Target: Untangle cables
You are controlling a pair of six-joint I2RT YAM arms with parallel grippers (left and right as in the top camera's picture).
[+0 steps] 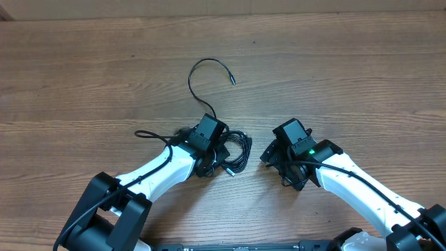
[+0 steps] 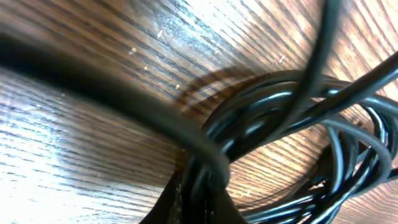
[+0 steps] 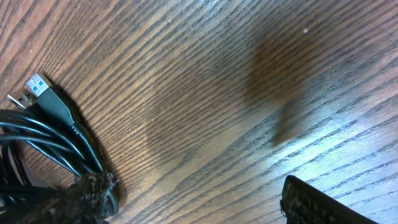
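The cables (image 1: 241, 149) are thin black cords bunched in a small coil at the table's middle. One loose end curves up to a plug tip (image 1: 232, 81), and a small loop (image 1: 143, 134) of my left arm's own cable pokes out to the left. My left gripper (image 1: 212, 156) sits on the coil's left side. In the left wrist view it (image 2: 202, 196) is shut on a bundle of the cords (image 2: 292, 118). My right gripper (image 1: 274, 167) is open just right of the coil. In the right wrist view its jaws (image 3: 193, 196) are wide apart, the left finger beside the cords (image 3: 43, 134) and a USB plug (image 3: 38, 87).
The table is bare brown wood (image 1: 348, 77). Both white arms reach in from the front edge, with thicker black cables fixed along them (image 1: 150, 167).
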